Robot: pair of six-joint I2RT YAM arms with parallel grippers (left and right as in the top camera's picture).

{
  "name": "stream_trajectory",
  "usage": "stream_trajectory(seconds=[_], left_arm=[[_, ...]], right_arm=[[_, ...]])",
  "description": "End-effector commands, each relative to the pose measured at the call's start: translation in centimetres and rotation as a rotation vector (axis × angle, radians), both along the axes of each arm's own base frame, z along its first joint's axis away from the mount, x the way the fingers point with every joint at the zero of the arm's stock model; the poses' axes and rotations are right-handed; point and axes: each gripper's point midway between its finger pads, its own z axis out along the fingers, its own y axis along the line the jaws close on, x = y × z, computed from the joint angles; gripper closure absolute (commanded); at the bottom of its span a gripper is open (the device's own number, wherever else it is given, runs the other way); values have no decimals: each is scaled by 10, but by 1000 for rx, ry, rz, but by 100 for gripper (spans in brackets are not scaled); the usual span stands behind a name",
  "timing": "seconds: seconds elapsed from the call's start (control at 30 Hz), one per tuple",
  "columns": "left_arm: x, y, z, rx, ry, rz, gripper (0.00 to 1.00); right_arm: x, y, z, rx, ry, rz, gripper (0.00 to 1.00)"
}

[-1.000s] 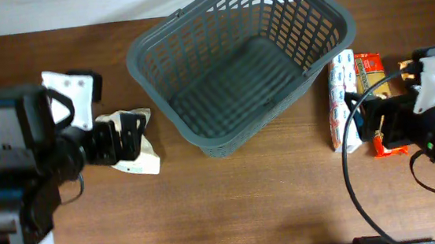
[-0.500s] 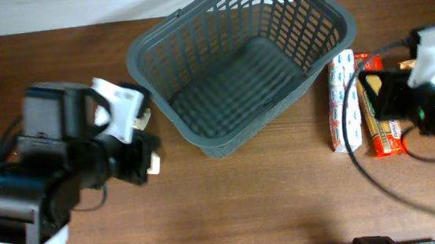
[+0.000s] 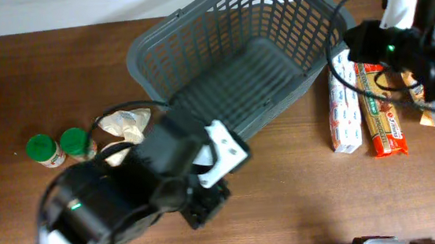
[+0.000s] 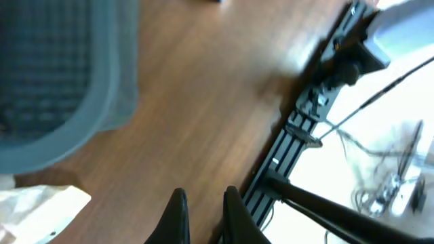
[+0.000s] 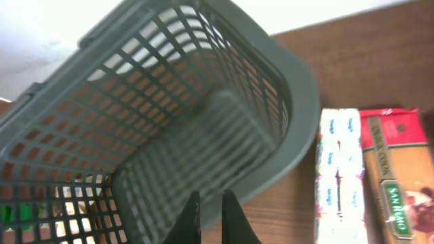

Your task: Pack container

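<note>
The container, a big dark grey lattice basket, stands at the back middle of the table and holds nothing that I can see. My left gripper hangs high over the bare wood in front of it, shut, with nothing between its fingers. In the left wrist view the gripper points at the table's front edge, with the container at upper left. My right gripper hovers by the container's right rim, also shut and holding nothing.
Two green-lidded jars and a crumpled pale bag lie left of the container. A white-and-blue packet and a red packet lie to its right. A black rail runs along the table's front edge.
Both grippers went from open to shut. The left arm swung right, uncovering the jars and the bag. The right arm moved down and back toward the container's right rim.
</note>
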Motion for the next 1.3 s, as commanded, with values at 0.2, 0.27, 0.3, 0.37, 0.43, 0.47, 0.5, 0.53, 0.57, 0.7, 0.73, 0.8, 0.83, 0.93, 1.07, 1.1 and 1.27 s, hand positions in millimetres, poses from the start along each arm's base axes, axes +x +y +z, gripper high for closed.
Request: stream_trajectory(seconds=[0.2, 0.27, 0.3, 0.37, 0.43, 0.47, 0.5, 0.53, 0.57, 0.7, 0.73, 0.8, 0.83, 0.93, 1.07, 1.1, 1.27], left_arm=[[31, -35, -49, 212, 0, -34, 98], [39, -40, -60, 246, 4, -29, 98], [43, -42, -67, 268, 11, -29, 98], [48, -44, -78, 310, 25, -25, 98], [53, -46, -89, 351, 34, -21, 98], [56, -46, -94, 371, 35, -18, 98], [58, -46, -97, 384, 35, -16, 98], [61, -46, -101, 399, 31, -12, 98], [64, -46, -103, 411, 26, -8, 98], [74, -43, -106, 449, -14, 14, 98], [76, -43, -106, 451, -23, 18, 98], [79, -41, -105, 459, -39, 26, 98], [81, -40, -105, 464, -45, 32, 98], [87, -35, -105, 467, -42, 53, 98], [97, -24, -105, 467, -32, 94, 98], [99, -22, -105, 468, -30, 105, 98], [111, -9, -105, 469, -18, 155, 98]], right_arm=[[22, 17, -26, 84, 79, 53, 96], [25, 16, -29, 85, 82, 53, 96], [26, 16, -31, 85, 85, 53, 96], [27, 17, -33, 86, 93, 54, 96], [28, 19, -37, 85, 104, 60, 96], [29, 20, -39, 85, 109, 62, 96], [29, 21, -41, 85, 114, 66, 96], [30, 22, -42, 86, 119, 69, 96], [30, 23, -44, 86, 125, 71, 96], [27, 23, -51, 67, 150, 90, 96], [25, 23, -54, 54, 156, 102, 96], [21, 19, -60, 30, 182, 90, 96], [19, 15, -63, 13, 199, 74, 96], [13, 10, -70, -11, 238, 51, 96], [5, 10, -74, -7, 278, 53, 96], [3, 10, -75, -5, 286, 54, 96], [-5, 13, -79, -19, 311, 97, 96]])
